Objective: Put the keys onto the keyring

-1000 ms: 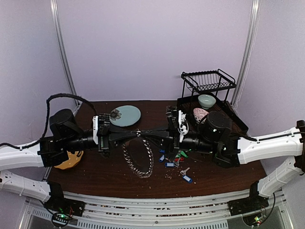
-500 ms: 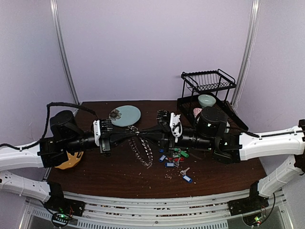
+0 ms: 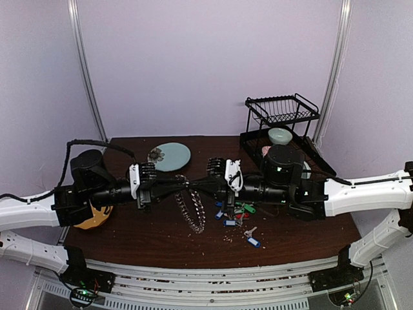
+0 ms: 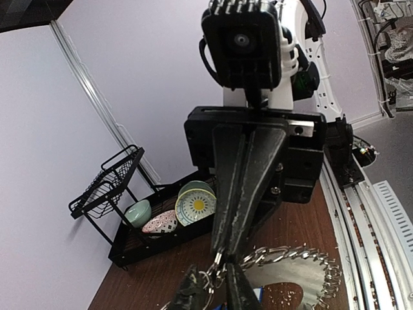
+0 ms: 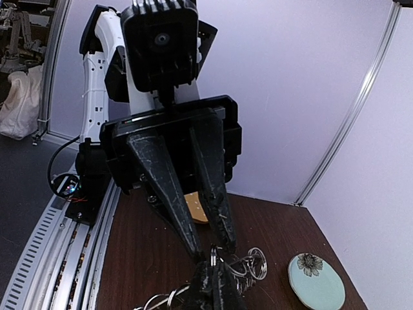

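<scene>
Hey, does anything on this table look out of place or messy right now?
Yes. The keyring dangles on edge from where the left gripper and right gripper meet, instead of lying flat. Loose tagged keys lie in a scattered heap on the table, with pale specks strewn nearby.

Left gripper [image 5: 211, 252] and right gripper [image 4: 221, 257] meet tip to tip — left slightly parted, right pinched closed
</scene>
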